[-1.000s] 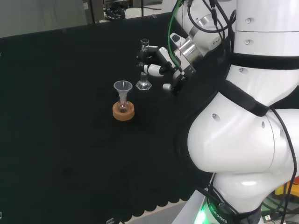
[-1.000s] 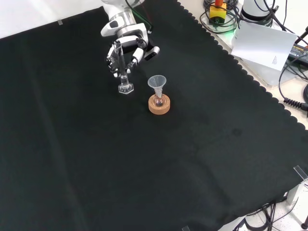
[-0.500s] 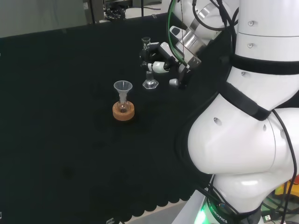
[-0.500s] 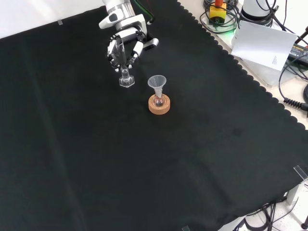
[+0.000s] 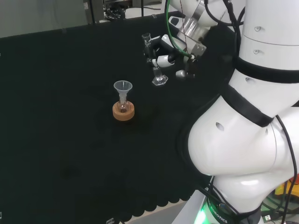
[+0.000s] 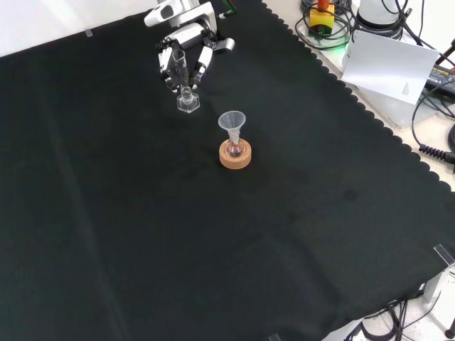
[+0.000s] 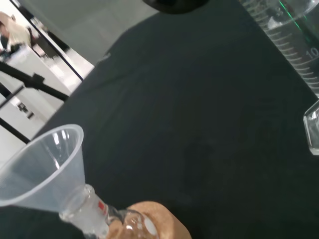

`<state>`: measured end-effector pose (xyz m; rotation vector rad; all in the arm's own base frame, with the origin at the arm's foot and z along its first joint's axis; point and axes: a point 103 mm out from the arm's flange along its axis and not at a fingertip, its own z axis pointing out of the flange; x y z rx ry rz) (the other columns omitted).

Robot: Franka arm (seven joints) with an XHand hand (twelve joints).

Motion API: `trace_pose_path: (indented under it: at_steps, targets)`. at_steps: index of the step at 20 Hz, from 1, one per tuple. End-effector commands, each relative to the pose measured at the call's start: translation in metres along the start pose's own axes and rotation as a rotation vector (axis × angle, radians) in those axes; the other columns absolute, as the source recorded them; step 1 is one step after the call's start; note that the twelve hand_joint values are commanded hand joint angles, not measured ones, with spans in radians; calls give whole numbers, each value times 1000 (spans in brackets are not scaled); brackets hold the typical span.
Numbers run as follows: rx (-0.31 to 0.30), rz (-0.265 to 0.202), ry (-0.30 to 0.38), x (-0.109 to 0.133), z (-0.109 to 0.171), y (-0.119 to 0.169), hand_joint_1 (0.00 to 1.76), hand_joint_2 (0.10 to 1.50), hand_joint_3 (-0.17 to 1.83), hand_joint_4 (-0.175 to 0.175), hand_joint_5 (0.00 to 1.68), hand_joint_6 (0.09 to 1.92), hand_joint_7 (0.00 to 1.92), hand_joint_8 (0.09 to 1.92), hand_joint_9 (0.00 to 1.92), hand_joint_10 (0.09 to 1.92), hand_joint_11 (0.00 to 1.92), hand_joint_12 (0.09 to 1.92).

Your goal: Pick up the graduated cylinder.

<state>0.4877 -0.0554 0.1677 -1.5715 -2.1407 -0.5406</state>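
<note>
My hand (image 5: 161, 52) is shut on the clear graduated cylinder (image 5: 156, 65), its fingers curled round the tube. The cylinder hangs a little tilted, its hexagonal foot (image 5: 160, 80) lifted off the black cloth. From the front, my hand (image 6: 183, 58) comes in from the top and the cylinder's foot (image 6: 188, 104) hangs below the fingers. The wrist view shows the cylinder's graduated wall (image 7: 294, 45) close by.
A small flask with a clear funnel (image 5: 123, 88) in its neck stands on a cork ring (image 5: 123, 111), to the left of the cylinder in the head view. The same funnel (image 6: 232, 123) and cork ring (image 6: 235, 155) are seen from the front, and the funnel (image 7: 40, 169) at the wrist.
My hand has risen and moved right in the head view with the cylinder in it. The cylinder's foot has left the cloth and tilted. The flask and funnel have stayed put.
</note>
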Motion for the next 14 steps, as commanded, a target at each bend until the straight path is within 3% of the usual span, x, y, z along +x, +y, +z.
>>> trace_pose_path:
  at_steps: [1, 14]
  targets:
    - [84, 7, -97, 10, -16, -15, 1267, 1109, -3, -175, 976, 994, 1019, 980, 1470, 155, 1220, 753]
    - [265, 18, -225, 40, -28, -44, 1268, 1106, -2, -175, 982, 984, 1026, 969, 1481, 145, 1223, 744]
